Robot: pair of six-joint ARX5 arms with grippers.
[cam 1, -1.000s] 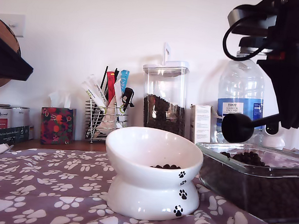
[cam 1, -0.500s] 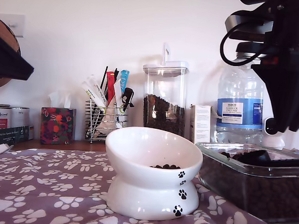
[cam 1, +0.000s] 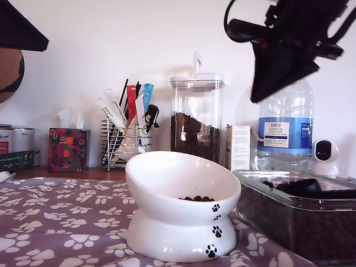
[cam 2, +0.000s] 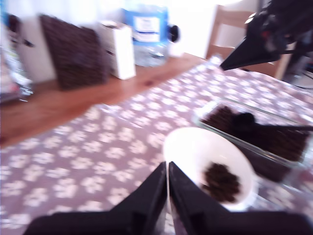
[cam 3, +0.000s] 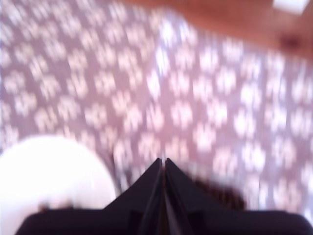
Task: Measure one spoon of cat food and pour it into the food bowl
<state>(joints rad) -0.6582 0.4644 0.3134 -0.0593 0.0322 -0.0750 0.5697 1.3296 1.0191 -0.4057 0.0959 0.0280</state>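
1. At the exterior view's left edge, only a dark wedge of an arm [cam 1: 20, 35], high above the paw-print cloth [cam 1: 62, 223] on the surface; which arm cannot be told from that view alone.
2. In the first wrist view, my first pincer [cam 2: 167, 169] clenched: both tips pressed together, only a hairline between them, grasping nothing and touching nothing. Hangs above the cloth, angled down, pointing towards the food bowl [cam 2: 182, 144].
3. Just beyond those tips, the food bowl, upright on the cloth, with a small heap of cat food [cam 2: 221, 181] low in its hollow. In the exterior view, the same white bowl at centre, the pellets against the lower side of the slanted rim.
4. Just beside the bowl, on the exterior view's right, the glass dish [cam 1: 292, 227], filled with more pellets. Across that fill, the spoon [cam 1: 308, 186], flat, free of both pincers, well below the arm over it.
5. In the exterior view's upper right, the second arm [cam 1: 288, 38], raised, tilted, tapering downwards.
6. In the blurred second wrist view, my second pincer [cam 3: 163, 162] likewise clenched on nothing, tips together, high over the cloth, with the bowl's white rim near one side.
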